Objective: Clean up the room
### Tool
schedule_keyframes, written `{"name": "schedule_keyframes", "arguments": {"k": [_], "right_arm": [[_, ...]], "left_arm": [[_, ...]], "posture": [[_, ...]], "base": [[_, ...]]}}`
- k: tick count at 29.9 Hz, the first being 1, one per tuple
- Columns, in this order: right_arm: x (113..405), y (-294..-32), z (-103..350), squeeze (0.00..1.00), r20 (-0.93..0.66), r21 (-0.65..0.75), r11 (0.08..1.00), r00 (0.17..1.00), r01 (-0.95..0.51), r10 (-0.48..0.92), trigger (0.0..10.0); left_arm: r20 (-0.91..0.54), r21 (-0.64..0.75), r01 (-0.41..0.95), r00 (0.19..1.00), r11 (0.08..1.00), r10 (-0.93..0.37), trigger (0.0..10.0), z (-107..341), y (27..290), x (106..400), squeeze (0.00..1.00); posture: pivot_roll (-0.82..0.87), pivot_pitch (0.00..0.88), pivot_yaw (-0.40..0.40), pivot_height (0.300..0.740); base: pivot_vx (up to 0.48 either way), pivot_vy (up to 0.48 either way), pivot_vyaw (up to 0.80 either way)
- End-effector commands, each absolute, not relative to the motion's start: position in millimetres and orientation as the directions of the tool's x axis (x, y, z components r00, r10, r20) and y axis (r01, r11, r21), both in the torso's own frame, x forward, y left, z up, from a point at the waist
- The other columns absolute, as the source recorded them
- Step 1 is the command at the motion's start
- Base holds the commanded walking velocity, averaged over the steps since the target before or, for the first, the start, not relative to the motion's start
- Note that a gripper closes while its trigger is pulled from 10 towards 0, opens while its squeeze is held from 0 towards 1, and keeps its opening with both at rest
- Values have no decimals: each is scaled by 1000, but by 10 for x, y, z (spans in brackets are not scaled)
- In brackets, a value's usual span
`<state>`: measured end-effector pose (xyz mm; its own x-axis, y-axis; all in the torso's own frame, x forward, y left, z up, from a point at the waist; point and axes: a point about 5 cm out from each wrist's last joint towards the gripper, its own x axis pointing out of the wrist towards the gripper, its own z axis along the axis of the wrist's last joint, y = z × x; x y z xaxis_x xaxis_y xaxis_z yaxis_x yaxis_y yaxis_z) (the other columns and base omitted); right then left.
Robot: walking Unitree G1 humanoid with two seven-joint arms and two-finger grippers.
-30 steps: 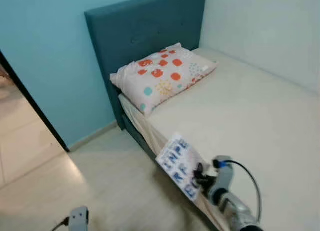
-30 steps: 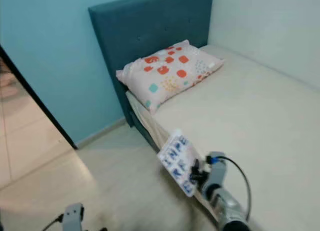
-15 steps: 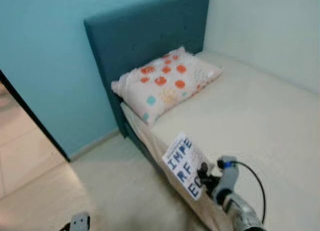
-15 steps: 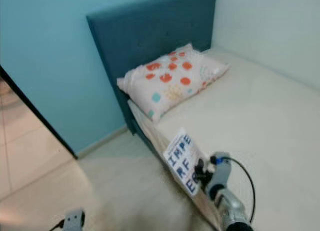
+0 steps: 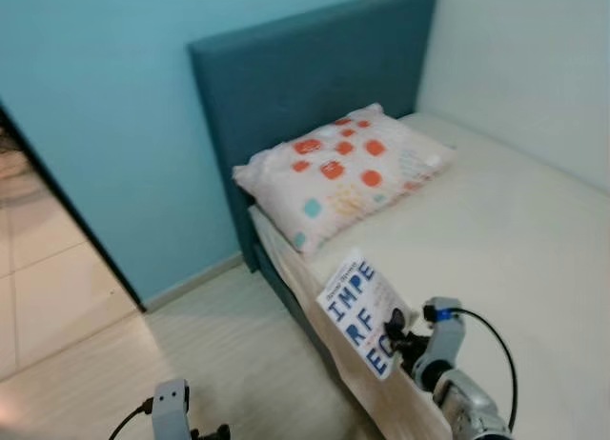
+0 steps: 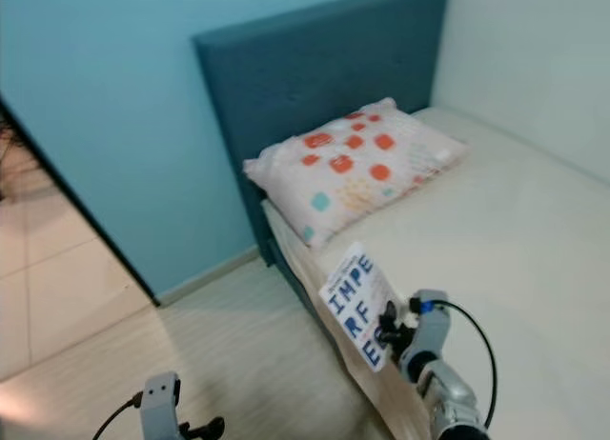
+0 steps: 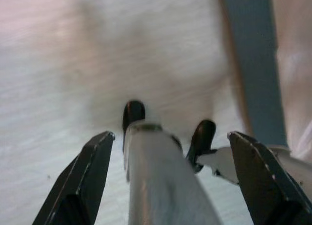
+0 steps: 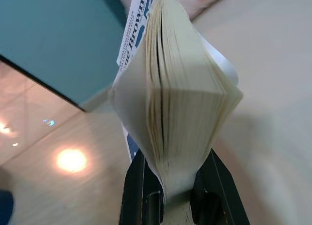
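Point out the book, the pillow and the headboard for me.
book (image 5: 359, 311): left eye view, on its white cover with blue letters.
pillow (image 5: 345, 178): left eye view, on the middle of its spotted top.
headboard (image 6: 315, 88): right eye view, on its teal front.

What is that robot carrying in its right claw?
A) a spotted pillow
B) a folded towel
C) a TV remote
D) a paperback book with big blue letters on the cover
D: the right gripper is clamped on a paperback book with large blue letters on its white cover, held over the edge of the bed; the spotted pillow lies untouched by the headboard.
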<state>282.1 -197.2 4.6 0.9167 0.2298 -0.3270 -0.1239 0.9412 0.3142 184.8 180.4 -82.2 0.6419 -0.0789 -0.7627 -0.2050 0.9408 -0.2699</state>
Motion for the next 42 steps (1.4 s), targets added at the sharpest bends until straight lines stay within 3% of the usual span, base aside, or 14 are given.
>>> {"name": "schedule_keyframes", "arguments": {"k": [1, 19, 28, 35, 42], "right_arm": [[2790, -1893, -9, 0, -344, 332, 934, 906, -127, 246, 10000], [2848, -1883, 38, 0, -334, 333, 933, 909, -133, 249, 10000], [2847, -1898, 38, 0, -335, 336, 933, 910, -126, 244, 10000], [2860, -1947, 44, 0, -352, 329, 938, 907, -111, 231, 10000], [2851, -2076, 18, 0, -417, 303, 952, 891, -51, 181, 10000]], "left_arm": [[-760, -264, -212, 646, 941, -68, 10000, -804, 1852, 1876, 0], [-643, -319, -157, 761, 935, -91, 10000, -525, 1792, 2354, 0], [-638, -318, -137, 763, 938, -105, 10000, -524, 1744, 2361, 0], [-637, -332, -147, 763, 932, -107, 10000, -535, 1722, 2346, 0], [-665, -317, -155, 740, 935, -103, 10000, -585, 1718, 2279, 0]], "posture": [[-81, 104, 37, 740], [-87, 96, 30, 740], [-91, 95, 25, 740], [-90, 92, 22, 740], [-95, 93, 25, 740]], "base": [[285, 0, 0], [297, 0, 0], [320, 0, 0], [0, 0, 0], [0, -438, 0]]}}
